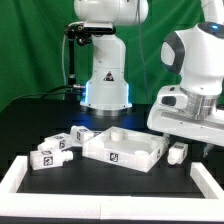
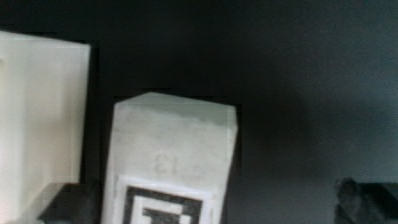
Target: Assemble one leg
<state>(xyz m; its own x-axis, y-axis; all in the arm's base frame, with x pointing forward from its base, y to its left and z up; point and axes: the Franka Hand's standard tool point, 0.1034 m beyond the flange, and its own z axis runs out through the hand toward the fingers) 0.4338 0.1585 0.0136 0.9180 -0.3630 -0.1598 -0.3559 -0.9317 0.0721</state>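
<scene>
In the wrist view a white leg [image 2: 169, 160] with a black-and-white tag stands between my gripper's [image 2: 217, 205] dark fingertips [image 2: 71, 205]. It sits close to one fingertip, with a wide gap to the other. The gripper is open and not clamped on it. In the exterior view the gripper [image 1: 192, 140] hangs low at the right, just above this leg [image 1: 178, 152], which lies beside the white tabletop panel [image 1: 120, 148]. Three more legs [image 1: 52, 150] [image 1: 80, 133] lie to the panel's left.
The tabletop panel's side shows in the wrist view [image 2: 36, 110], next to the leg. The robot base [image 1: 105, 85] stands behind the panel. A white border [image 1: 20, 180] runs along the table's front and sides.
</scene>
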